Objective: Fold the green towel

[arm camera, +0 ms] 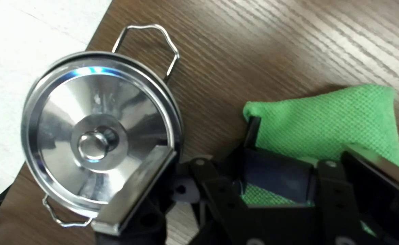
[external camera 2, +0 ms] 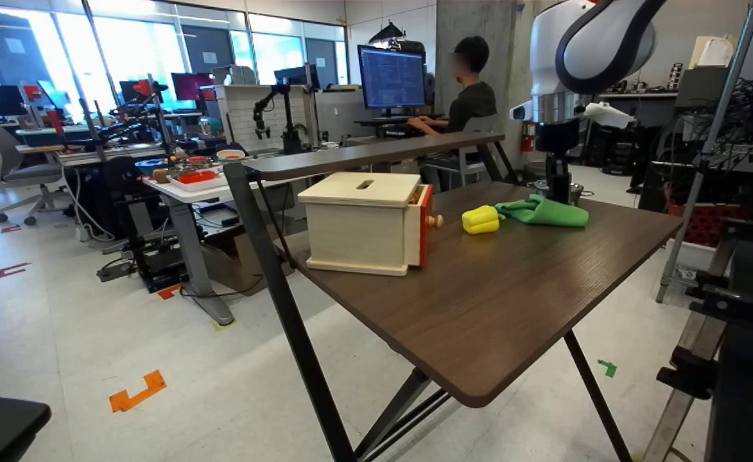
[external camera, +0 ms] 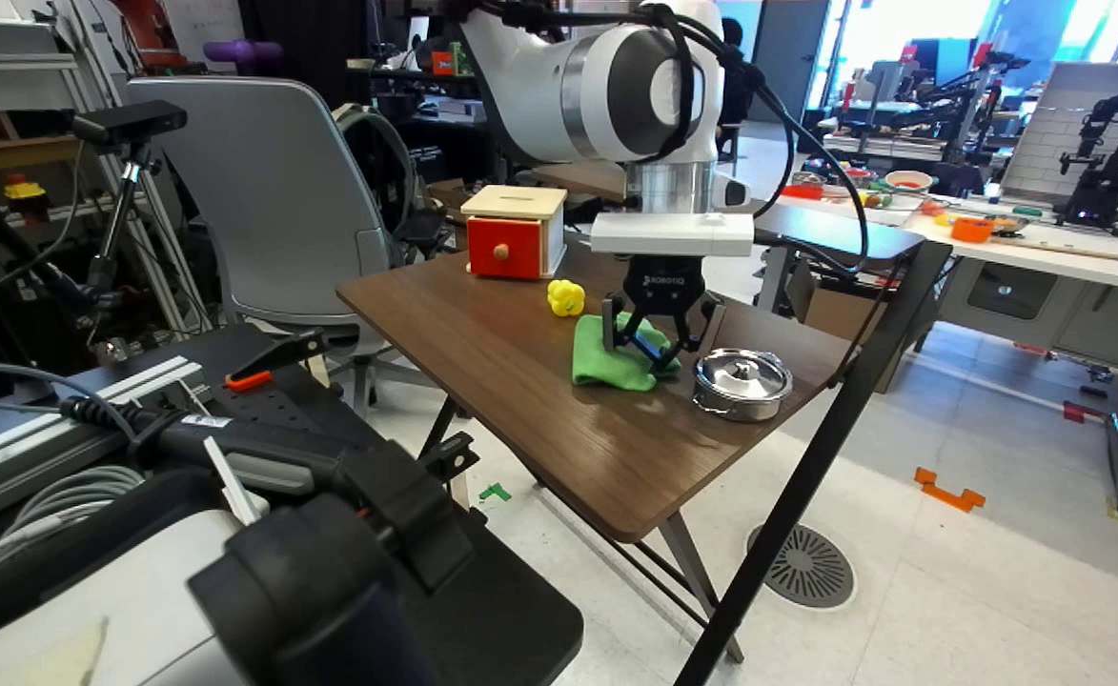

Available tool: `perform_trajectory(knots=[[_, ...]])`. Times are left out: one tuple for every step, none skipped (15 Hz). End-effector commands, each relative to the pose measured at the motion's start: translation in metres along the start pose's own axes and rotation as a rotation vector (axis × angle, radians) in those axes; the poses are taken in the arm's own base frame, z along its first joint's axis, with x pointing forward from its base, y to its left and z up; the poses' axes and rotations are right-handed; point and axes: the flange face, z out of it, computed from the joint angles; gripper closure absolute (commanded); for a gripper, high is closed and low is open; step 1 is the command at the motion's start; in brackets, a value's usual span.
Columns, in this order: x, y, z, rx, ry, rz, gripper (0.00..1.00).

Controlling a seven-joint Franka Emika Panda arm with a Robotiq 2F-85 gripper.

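The green towel lies rumpled and partly doubled over on the brown table in both exterior views (external camera: 606,362) (external camera 2: 540,213). In the wrist view its near part (arm camera: 325,126) fills the right side. My gripper (external camera: 656,356) is low over the towel, with one side above it and the other between it and the lidded metal pot (external camera: 744,383). In the wrist view the gripper (arm camera: 277,163) has a dark tip on the towel's corner, and green shows between its links. The jaws are dark and overlapping, so whether they pinch cloth is unclear. In an exterior view the towel hides the gripper's lower end (external camera 2: 561,186).
The pot's lid (arm camera: 97,136) is close beside one gripper side in the wrist view. A yellow lumpy object (external camera: 566,297) (external camera 2: 481,219) lies beside the towel. A wooden box with a red drawer (external camera: 506,250) (external camera 2: 357,237) stands behind it. The table edge runs just past the pot.
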Motion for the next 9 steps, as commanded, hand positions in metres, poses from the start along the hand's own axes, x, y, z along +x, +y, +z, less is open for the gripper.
perform_trajectory(knots=[[0.014,-0.001,0.008,-0.003,-0.042,-0.012,0.67],[0.016,-0.001,0.007,-0.003,-0.044,-0.013,0.59],[0.018,0.000,0.003,-0.006,-0.045,-0.013,0.52],[0.020,0.001,-0.004,-0.012,-0.039,-0.012,0.44],[0.021,0.003,-0.008,-0.017,-0.035,-0.012,0.38],[0.023,0.004,-0.018,-0.024,-0.026,-0.007,0.31],[0.024,0.006,-0.025,-0.032,-0.016,-0.001,0.23],[0.026,0.008,-0.039,-0.045,0.004,0.012,0.16],[0.028,0.010,-0.049,-0.054,0.020,0.021,0.08]])
